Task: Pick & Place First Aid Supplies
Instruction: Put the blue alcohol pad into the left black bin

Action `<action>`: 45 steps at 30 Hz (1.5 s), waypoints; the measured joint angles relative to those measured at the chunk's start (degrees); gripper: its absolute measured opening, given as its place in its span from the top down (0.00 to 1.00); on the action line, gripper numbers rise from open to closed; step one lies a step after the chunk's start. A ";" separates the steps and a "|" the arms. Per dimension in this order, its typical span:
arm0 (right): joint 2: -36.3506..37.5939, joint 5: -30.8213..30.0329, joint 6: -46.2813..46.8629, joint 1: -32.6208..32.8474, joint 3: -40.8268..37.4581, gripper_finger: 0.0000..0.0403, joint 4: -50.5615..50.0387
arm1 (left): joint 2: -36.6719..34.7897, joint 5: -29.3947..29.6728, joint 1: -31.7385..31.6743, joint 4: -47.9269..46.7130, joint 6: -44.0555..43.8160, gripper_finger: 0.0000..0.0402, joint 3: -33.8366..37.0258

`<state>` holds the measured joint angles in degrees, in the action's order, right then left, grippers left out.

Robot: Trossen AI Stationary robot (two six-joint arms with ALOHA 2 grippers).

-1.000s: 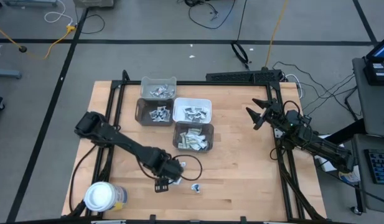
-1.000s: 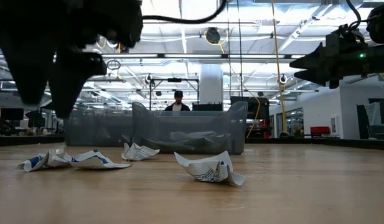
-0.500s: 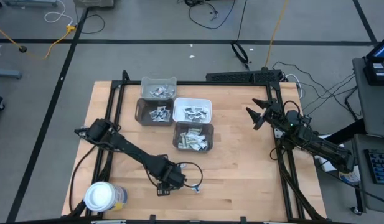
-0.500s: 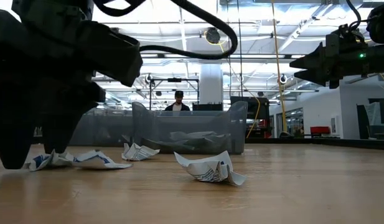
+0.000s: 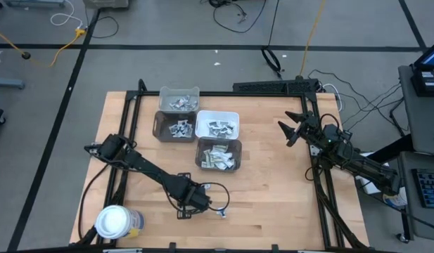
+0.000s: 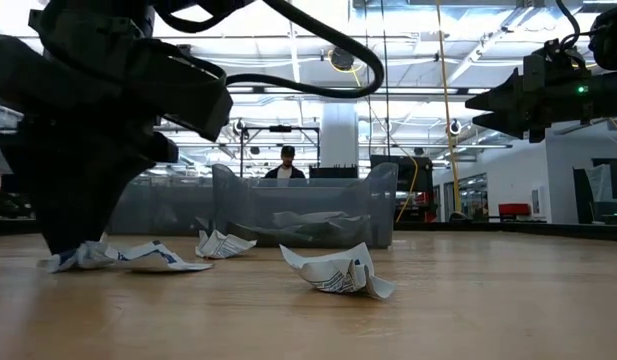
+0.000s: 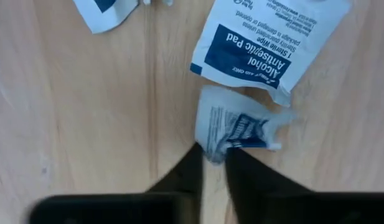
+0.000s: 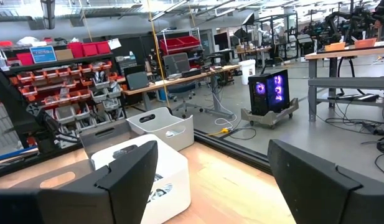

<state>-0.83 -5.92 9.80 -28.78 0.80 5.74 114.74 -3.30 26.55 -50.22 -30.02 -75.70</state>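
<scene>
Several first aid supplies lie loose on the wooden table near its front edge. Among them are a flat alcohol pad packet [image 7: 266, 43], a crumpled white and blue packet [image 7: 241, 124] and another crumpled one [image 6: 338, 272]. My left gripper [image 5: 195, 204] is down at the table and shut on the crumpled packet. My right gripper [image 5: 290, 130] hangs open above the table's right side, with nothing between its fingers [image 8: 117, 180]. My left gripper pinches the crumpled packet by one edge [image 7: 210, 146] between its two fingertips. The fingers come from above and point down at the table. The rest of the packet lies on the wood beyond the fingertips.
Four bins with packets stand at the table's middle and far side: grey [image 5: 179, 99], dark [image 5: 174, 126], white [image 5: 217, 124] and grey [image 5: 218, 154]. A white-lidded jar [image 5: 112, 222] stands at the front left corner. A person [image 6: 286, 162] stands far behind the table.
My left gripper has come down to the table. Then its fingers, which stood wide apart around the crumpled packet, have shut on it. The packet stays on the wood.
</scene>
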 joint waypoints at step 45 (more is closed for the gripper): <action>-0.01 0.00 0.00 0.00 0.01 0.26 0.00 | -27.76 -4.17 -29.89 -23.23 6.92 1.00 0.17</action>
<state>-0.84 -5.92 9.80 -28.78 0.81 5.74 86.98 -7.47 -3.34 -73.45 -23.09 -75.53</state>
